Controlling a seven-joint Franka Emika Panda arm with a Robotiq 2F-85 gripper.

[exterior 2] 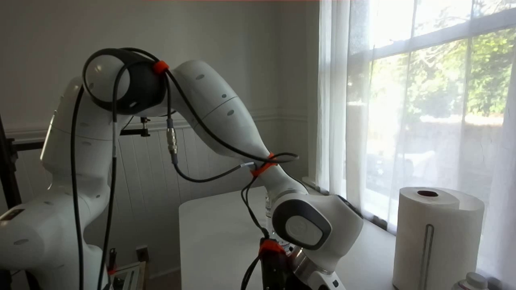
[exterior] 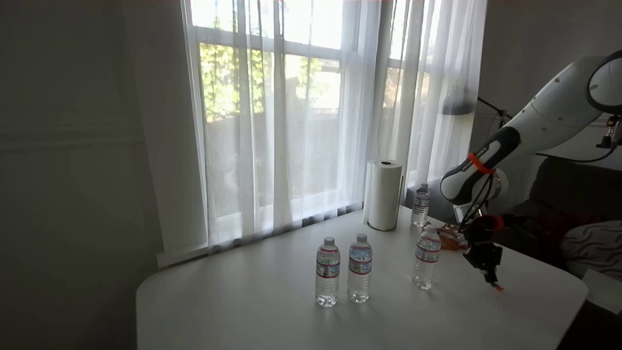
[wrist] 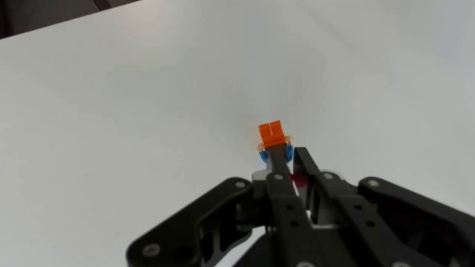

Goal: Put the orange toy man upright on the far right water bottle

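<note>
- A home, by its look
- Far side: sheer curtains (exterior: 281, 146) over sash windows (exterior: 311, 49)
- Right: dark sofa (exterior: 573, 187), patterned cushion (exterior: 597, 245)
- Beadboard wainscot (exterior 2: 141, 181), chair rail (exterior 2: 286, 114)

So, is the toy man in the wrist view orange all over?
No, the toy man has orange legs but blue sleeves and pale hands.
</note>
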